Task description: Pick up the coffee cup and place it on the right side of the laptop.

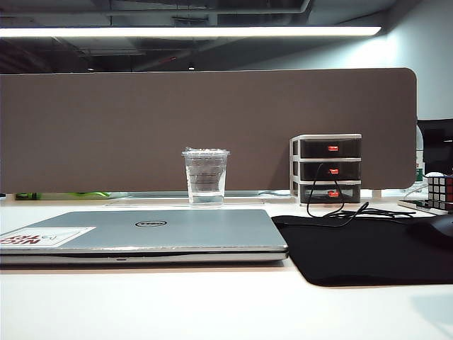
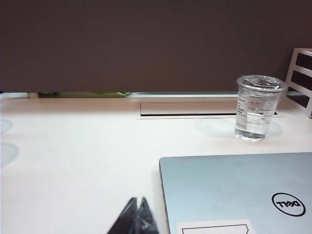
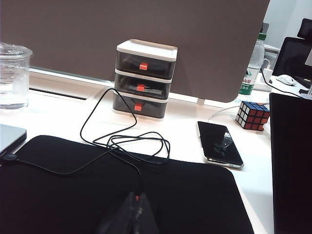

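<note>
Both hands sit back from the work. Left hand shows only as two dark fingertips pressed together into a point — narrow, holding nothing — well above the white bench, beside the near corner of the laptop. Right hand is likewise a dark tip over the black mouse mat; its fingertips look pressed together too, with nothing between them.

Ahead of the left hand and off toward the laptop's side, the coffee cup stands upright on the bench, lid on, partly filled with clear liquid. It is beyond the laptop's far edge, apart from it, and well away from either hand. In the exterior view the cup stands behind the closed laptop, in front of the brown partition.

Ahead of the right hand a thin black cable lies in loose loops across the mat and runs up to the small three-drawer organizer with red tabs, which stands against the partition. Farther off to that hand's outer side lie a dark phone — flat on the bench just past the mat — and a puzzle cube, with a water bottle behind it.
</note>
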Controlling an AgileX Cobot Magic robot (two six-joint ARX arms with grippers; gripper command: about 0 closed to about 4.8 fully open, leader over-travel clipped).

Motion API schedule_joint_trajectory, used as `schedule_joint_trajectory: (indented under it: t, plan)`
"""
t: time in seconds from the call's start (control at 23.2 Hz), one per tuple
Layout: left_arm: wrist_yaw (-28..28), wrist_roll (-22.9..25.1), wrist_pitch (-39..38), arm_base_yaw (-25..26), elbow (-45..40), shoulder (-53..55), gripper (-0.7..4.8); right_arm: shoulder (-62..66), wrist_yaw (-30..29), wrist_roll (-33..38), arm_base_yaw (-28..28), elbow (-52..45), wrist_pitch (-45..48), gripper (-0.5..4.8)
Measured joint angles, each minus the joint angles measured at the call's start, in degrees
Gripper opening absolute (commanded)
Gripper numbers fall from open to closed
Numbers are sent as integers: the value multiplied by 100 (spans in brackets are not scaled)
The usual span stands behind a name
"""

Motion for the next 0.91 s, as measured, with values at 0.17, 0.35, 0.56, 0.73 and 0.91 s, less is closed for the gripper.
schedule_joint_trajectory:
  t: [0.17, 0.35, 0.56, 0.73, 0.91]
  plan:
    - [0, 0, 0, 0, 0, 0, -5, 0, 0, 0, 0, 0, 0, -1]
    - [0, 0, 0, 0, 0, 2, -5, 0, 0, 0, 0, 0, 0, -1]
    - [98, -118, -2, 0, 0, 2, -5, 0, -37, 83, 2, 0, -2, -1]
    - [1207, -286, -17, 2, 0, 2, -5, 0, -612, 448, 2, 0, -146, -1]
    - [2573, -450, -103, -9, 0, 2, -5, 0, -2297, 1134, 2, 0, -442, -1]
